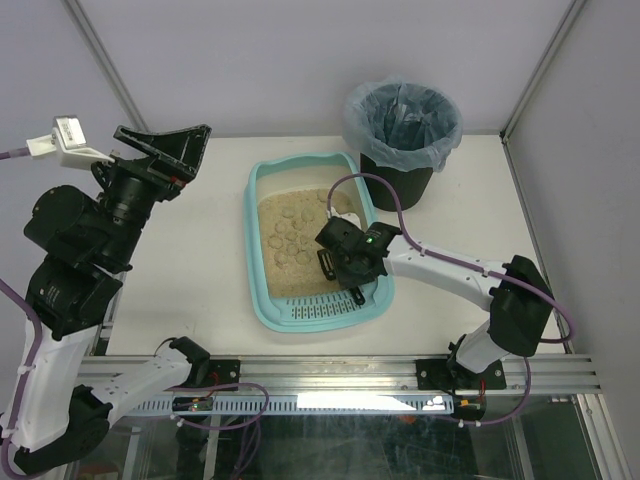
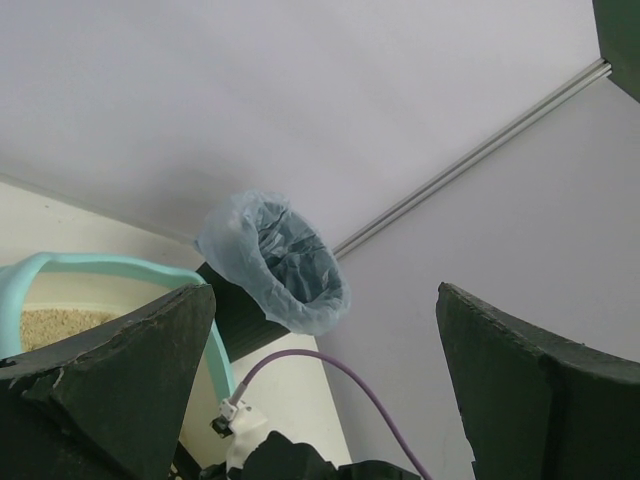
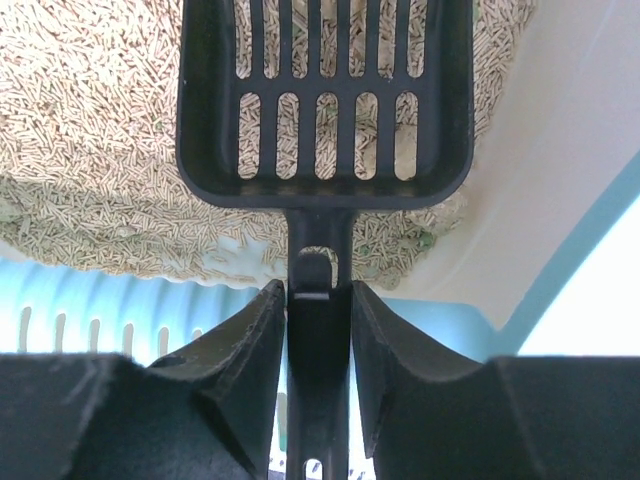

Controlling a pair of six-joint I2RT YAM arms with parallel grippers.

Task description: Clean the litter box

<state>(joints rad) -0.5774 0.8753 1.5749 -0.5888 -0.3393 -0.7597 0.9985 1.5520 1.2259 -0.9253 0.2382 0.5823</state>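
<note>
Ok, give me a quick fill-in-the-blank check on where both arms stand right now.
1. The right end effector is shut on the handle of the black ___.
2. Its slotted head is over the litter inside the teal ___.
3. The left end effector holds nothing; its jaws stand ___.
Missing: scoop; litter box; open.

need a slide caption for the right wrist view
Right fingers grip the slotted scoop by its handle, over pellets in the litter box

The left arm (image 1: 75, 255) and right arm (image 1: 442, 265) pair black joints with white links. Purple cables (image 1: 368, 178) trail both.
</note>
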